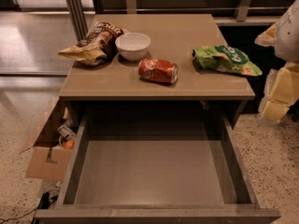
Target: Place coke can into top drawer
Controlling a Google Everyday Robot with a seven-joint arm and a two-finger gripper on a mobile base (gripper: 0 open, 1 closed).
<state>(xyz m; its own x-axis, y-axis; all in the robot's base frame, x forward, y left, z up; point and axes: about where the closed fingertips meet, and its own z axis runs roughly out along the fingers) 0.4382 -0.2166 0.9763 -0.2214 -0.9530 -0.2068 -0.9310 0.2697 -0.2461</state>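
The coke can (158, 71) lies on its side on the cabinet top (117, 85), near the middle and just in front of the white bowl (133, 46). It is red-orange with white markings and slightly dented. The top drawer (154, 171) is pulled fully open below the cabinet top, and its flat bottom is bare. My gripper (276, 99) is at the right edge of the view, off the cabinet's right side, to the right of the can and apart from it. It holds nothing that I can see.
A brown-yellow chip bag (93, 43) lies left of the bowl. A green chip bag (225, 59) lies at the right of the cabinet top. An open cardboard box (46, 148) with items stands on the floor left of the drawer. A cable (18, 214) lies at the lower left.
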